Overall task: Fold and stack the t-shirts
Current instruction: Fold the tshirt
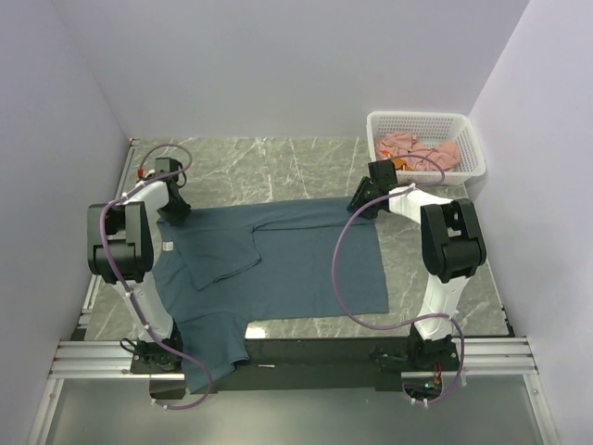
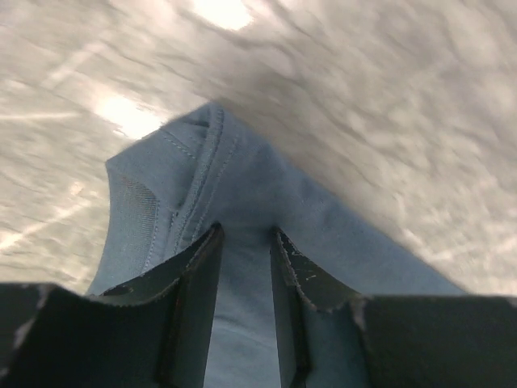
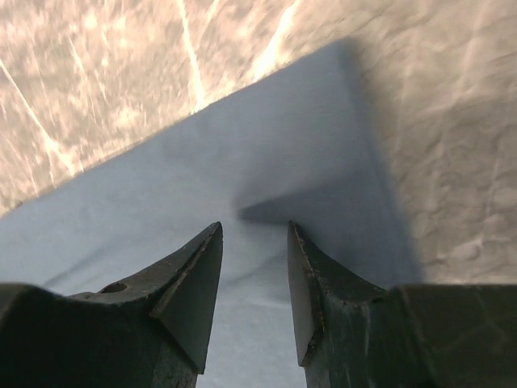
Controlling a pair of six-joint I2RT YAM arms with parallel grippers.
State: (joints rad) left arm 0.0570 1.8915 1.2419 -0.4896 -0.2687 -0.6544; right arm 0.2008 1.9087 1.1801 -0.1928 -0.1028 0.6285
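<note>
The dark slate-blue t-shirt (image 1: 278, 255) lies spread on the marble table, one sleeve folded inward and its near-left part hanging over the front edge. My left gripper (image 1: 174, 209) is at the shirt's far-left corner. In the left wrist view its fingers (image 2: 198, 275) stand a little apart, with the stitched blue cloth (image 2: 202, 178) running between them. My right gripper (image 1: 363, 202) is at the far-right corner, its fingers (image 3: 198, 275) apart and resting on flat cloth (image 3: 242, 162) with a small wrinkle between them. Salmon-pink shirts (image 1: 422, 148) lie in the basket.
The white lattice basket (image 1: 468, 139) stands at the back right corner against the wall. Walls close in the table on the left, back and right. Bare marble (image 1: 259, 171) lies beyond the shirt's far edge.
</note>
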